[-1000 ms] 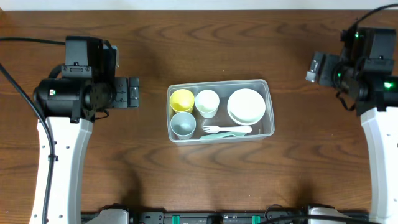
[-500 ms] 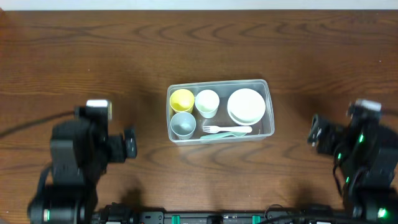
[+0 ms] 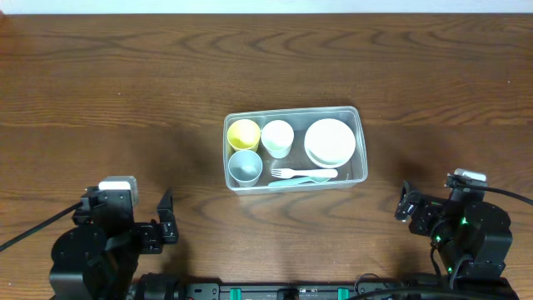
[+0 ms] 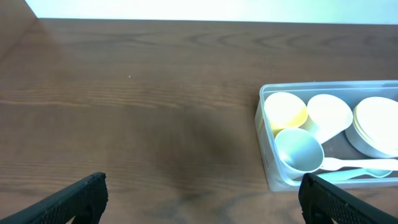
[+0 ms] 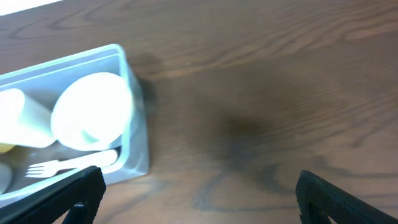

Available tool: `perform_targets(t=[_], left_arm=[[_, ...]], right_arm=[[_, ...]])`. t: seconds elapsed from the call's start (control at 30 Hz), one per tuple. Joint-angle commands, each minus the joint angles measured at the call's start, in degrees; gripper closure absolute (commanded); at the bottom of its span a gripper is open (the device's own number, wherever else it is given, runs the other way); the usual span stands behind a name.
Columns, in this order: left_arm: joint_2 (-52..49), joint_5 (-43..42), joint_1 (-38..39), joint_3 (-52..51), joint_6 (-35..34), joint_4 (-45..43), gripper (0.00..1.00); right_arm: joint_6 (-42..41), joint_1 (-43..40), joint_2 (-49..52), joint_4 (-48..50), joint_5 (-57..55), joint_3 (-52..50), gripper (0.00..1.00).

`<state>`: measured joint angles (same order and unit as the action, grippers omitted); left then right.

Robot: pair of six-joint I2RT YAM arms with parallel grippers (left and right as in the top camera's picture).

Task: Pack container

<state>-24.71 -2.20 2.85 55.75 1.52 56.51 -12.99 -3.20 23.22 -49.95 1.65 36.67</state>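
Note:
The clear plastic container [image 3: 360,142] sits at the table's centre. It holds a yellow bowl [image 3: 243,133], a grey-blue bowl [image 3: 245,166], a white cup [image 3: 276,137], stacked white plates [image 3: 330,142], a white fork [image 3: 301,173] and a pale green utensil beneath the fork. It also shows in the left wrist view [image 4: 264,152] and the right wrist view [image 5: 134,124]. My left gripper [image 4: 202,199] is open and empty at the front left, well away from the container. My right gripper [image 5: 199,196] is open and empty at the front right.
Brown wooden table [image 3: 125,83] all around. The arm bases sit at the front edge, left [image 3: 92,254] and right [image 3: 466,237].
Both arms have pulled back from beside the container to the table's front edge. The container and its contents have not moved.

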Motion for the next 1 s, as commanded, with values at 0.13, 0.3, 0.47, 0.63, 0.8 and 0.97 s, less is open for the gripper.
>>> perform_targets(t=[0.13, 0.3, 0.47, 0.63, 0.8, 0.97], left_arm=[[-0.3, 0.1, 0.1, -0.4, -0.3, 0.0, 0.02], [-0.3, 0.1, 0.1, -0.4, -0.3, 0.0, 0.02], [-0.3, 0.1, 0.1, -0.4, -0.3, 0.0, 0.02], [-0.3, 0.1, 0.1, -0.4, -0.3, 0.0, 0.02], [-0.3, 0.1, 0.1, -0.4, -0.3, 0.0, 0.02], [-0.3, 0.1, 0.1, -0.4, -0.3, 0.0, 0.02]], right_arm=[[-0.9, -0.1, -0.3, -0.8, 2.9, -0.4, 0.01], [-0.9, -0.1, -0.3, -1.8, 2.9, -0.4, 0.01], [-0.9, -0.1, -0.3, -3.7, 2.9, -0.4, 0.01], [-0.9, -0.1, -0.3, -3.9, 2.9, -0.4, 0.01], [2.4, -0.1, -1.4, -2.4, 1.9, -0.4, 0.01], [11.7, 2.0, -8.3, 6.1, 2.1, -4.3, 0.01]])
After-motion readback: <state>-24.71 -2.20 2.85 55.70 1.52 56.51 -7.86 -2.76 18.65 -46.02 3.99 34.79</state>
